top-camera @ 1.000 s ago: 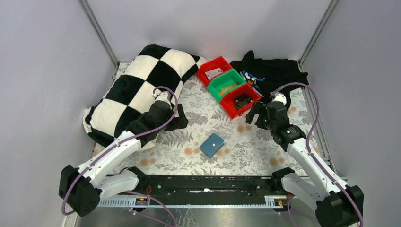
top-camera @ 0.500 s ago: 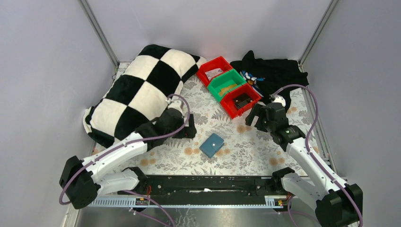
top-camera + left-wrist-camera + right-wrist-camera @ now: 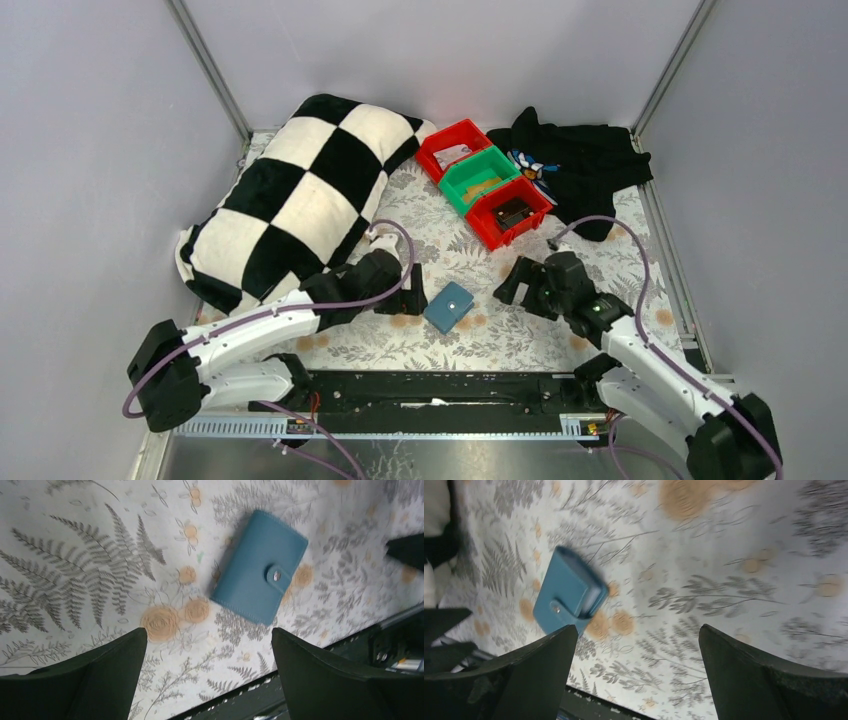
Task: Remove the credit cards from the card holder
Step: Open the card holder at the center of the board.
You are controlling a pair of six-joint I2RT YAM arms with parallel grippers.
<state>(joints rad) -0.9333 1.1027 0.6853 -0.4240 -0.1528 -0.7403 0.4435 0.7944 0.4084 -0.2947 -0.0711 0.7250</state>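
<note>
On the flowered cloth [image 3: 505, 335], near its middle, the snapped-shut card holder [image 3: 448, 306] lies between the left gripper [image 3: 408, 292] and right gripper [image 3: 515, 286], both open and empty, seemingly flanking it to unsnap it

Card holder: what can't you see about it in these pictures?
Credit cards: none show in any view; the card holder is snapped shut.
Its underside: hidden against the tablecloth in every view.
Its edges: blurred in the right wrist view.
Contents of the bins: too small in the top view.
</note>
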